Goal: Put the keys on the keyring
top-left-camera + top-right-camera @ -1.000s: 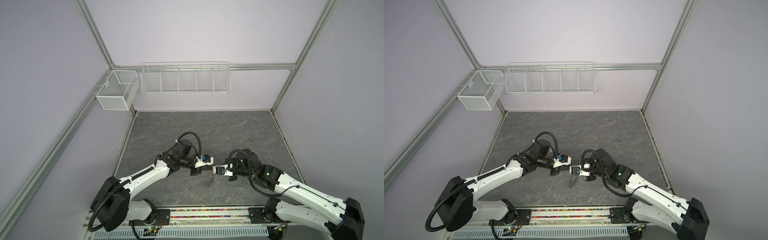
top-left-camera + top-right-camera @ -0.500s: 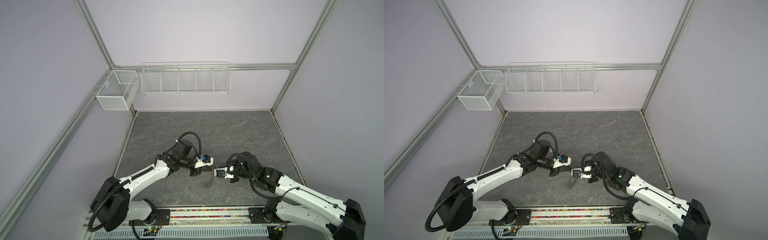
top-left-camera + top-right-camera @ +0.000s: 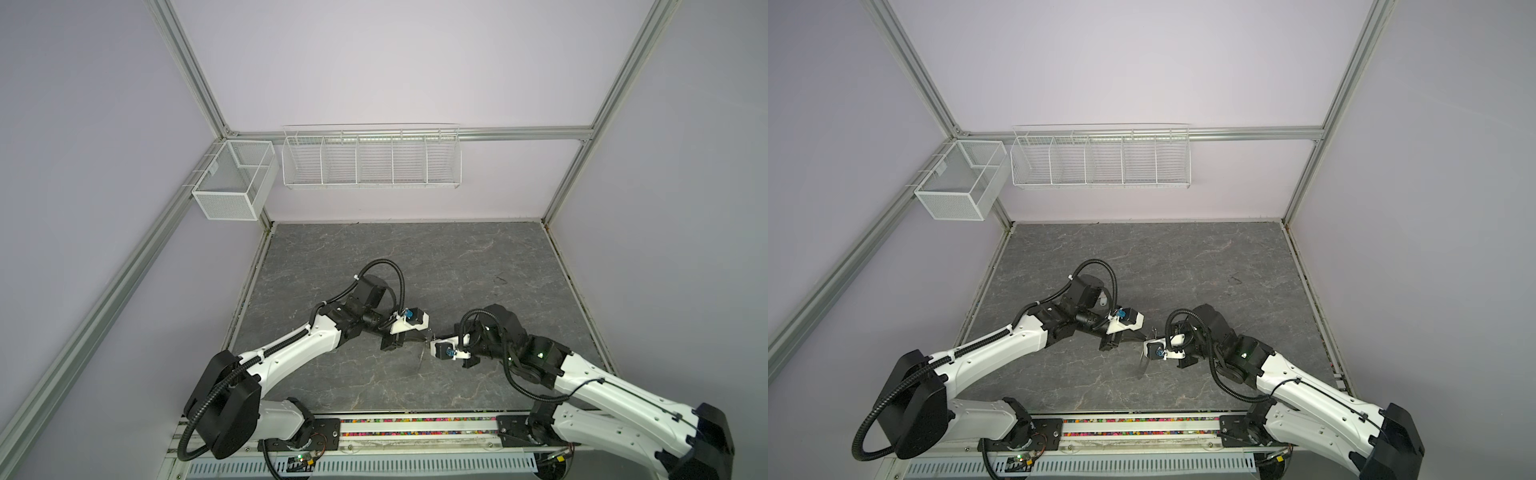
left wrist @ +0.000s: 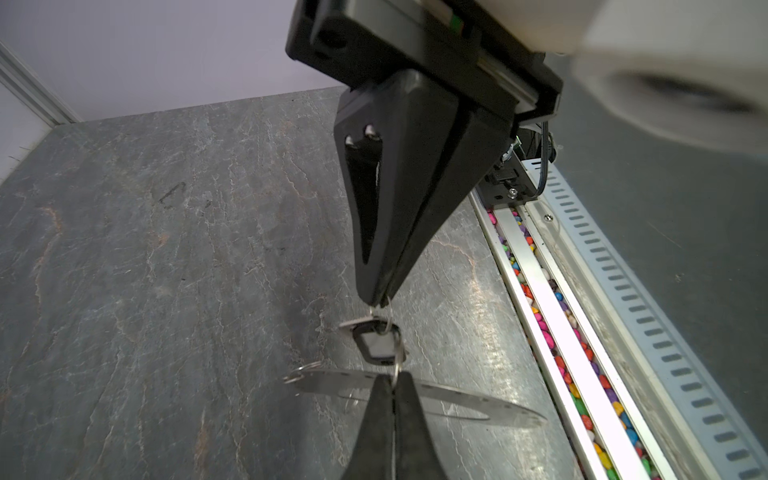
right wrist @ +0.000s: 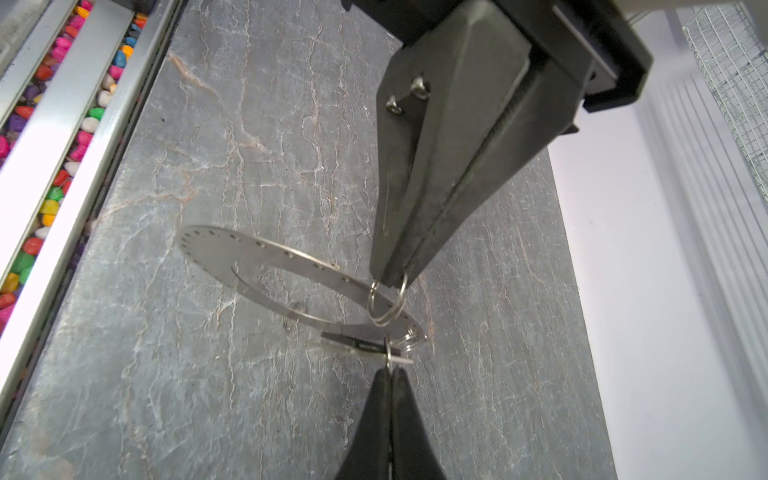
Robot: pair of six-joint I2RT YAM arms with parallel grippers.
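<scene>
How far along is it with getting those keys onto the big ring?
Done: keyring and the black-tagged key are both held clear of the table. In hand: the right gripper pinches that key's small loop, the left gripper a wire loop at the keyring's rim. Left: joining them; the white-tagged key isn't clearly visible.

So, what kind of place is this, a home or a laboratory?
Probably a robotics laboratory test cell: an aluminium frame with lilac walls encloses it, the left arm and right arm stand on a front rail, and a wire rack hangs at the back.
</scene>
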